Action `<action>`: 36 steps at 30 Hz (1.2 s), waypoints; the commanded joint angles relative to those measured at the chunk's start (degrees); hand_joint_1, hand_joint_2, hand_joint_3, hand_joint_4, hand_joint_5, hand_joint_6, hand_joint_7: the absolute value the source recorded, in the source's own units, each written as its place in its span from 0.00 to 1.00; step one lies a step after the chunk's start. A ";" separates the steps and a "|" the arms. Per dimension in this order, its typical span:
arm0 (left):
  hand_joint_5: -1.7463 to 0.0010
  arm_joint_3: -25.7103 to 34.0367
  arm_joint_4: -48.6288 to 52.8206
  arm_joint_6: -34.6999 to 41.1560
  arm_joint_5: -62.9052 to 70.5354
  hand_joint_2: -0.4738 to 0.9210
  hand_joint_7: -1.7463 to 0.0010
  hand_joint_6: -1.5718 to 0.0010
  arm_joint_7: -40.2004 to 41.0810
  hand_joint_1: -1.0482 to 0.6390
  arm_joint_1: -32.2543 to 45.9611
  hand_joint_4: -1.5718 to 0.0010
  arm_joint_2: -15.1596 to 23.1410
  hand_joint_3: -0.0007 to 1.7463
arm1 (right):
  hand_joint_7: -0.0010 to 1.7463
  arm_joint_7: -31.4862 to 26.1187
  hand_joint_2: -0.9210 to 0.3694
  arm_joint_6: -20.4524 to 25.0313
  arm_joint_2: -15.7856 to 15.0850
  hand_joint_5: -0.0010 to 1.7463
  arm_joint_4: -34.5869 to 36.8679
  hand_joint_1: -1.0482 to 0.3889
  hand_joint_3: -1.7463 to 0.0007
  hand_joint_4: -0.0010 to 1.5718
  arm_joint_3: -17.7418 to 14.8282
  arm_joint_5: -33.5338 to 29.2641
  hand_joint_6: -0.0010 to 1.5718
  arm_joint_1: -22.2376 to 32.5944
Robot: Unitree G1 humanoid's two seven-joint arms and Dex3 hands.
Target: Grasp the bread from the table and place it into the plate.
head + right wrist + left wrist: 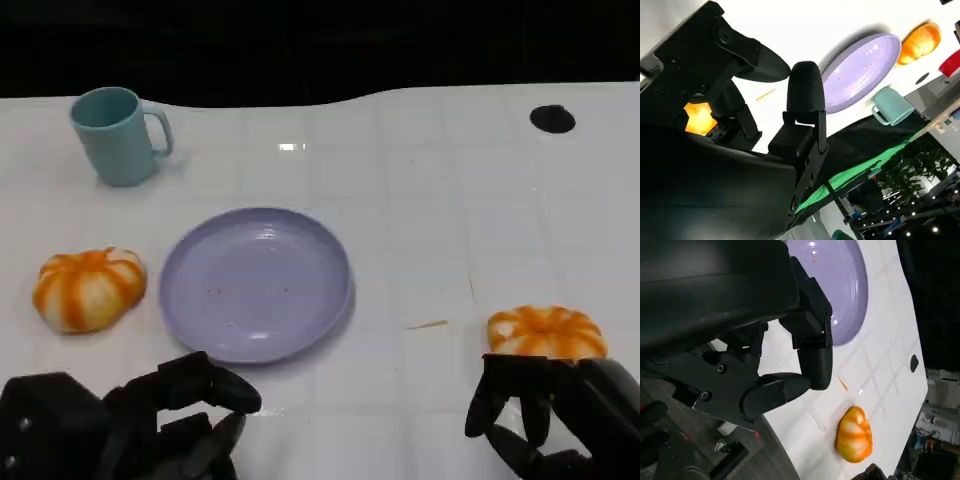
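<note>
Head view: right robot hand [545, 420], fingers closed and empty, hovers beside the bread [546, 332].

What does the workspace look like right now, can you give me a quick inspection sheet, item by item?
Surface: white table with faint grid lines, a black round mark at the far right.
Job's things: purple plate, bare but for specks; left bread beside it; right bread near the right hand.
Clutter: teal mug upright, far left; a thin tan sliver.
Hands: left hand holds nothing; right hand just short of the right bread, fingers closed.
Cables: nothing seen.
Surroundings: black backdrop; the right wrist view shows green cloth and plants beyond the table.
</note>
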 commanded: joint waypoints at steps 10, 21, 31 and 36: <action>0.00 0.47 0.15 -0.57 -0.23 0.88 0.26 0.60 -0.27 0.46 0.24 0.57 0.65 0.44 | 0.75 -0.25 0.46 -0.09 -0.68 0.99 0.33 0.59 0.30 0.57 -0.44 0.27 0.54 -0.25; 0.00 0.47 0.08 -0.34 -0.33 0.89 0.26 0.60 -0.22 0.46 0.16 0.57 0.55 0.43 | 0.68 -0.19 0.45 0.28 -0.34 1.00 -0.35 0.60 0.32 0.55 -0.85 1.24 0.55 -0.08; 0.00 0.27 0.59 -1.50 0.46 0.89 0.25 0.59 -0.63 0.45 0.09 0.56 1.19 0.42 | 0.42 0.74 0.44 4.87 -1.10 0.77 -6.74 0.57 0.43 0.53 -1.21 -1.20 0.58 0.73; 0.00 0.41 0.80 -1.46 0.20 0.89 0.25 0.59 -0.58 0.45 0.10 0.56 1.07 0.42 | 0.37 0.70 0.44 5.01 -2.31 0.76 -8.98 0.57 0.47 0.52 -1.63 -3.46 0.58 0.48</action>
